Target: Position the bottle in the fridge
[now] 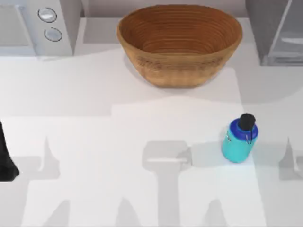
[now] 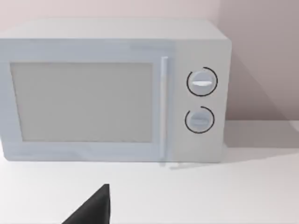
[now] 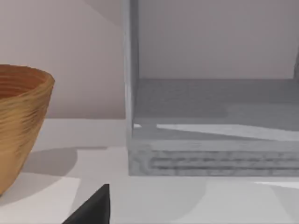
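The bottle [image 1: 240, 141], turquoise with a blue shoulder and black cap, stands upright on the white table to the right of the middle, with nothing touching it. The fridge [image 1: 277, 33] stands at the back right corner. In the right wrist view the fridge [image 3: 210, 121] faces me with its light interior showing. A dark part of my left gripper [image 1: 5, 161] sits at the table's left edge, far from the bottle. A dark tip of my left gripper [image 2: 93, 210] and one of my right gripper [image 3: 93, 210] poke into their own wrist views.
A large woven bowl [image 1: 180, 42] sits at the back centre, between the fridge and a light-grey box with two round dials [image 1: 38, 26]. That box [image 2: 112, 93] faces the left wrist camera. The bowl's side [image 3: 18, 121] stands left of the fridge.
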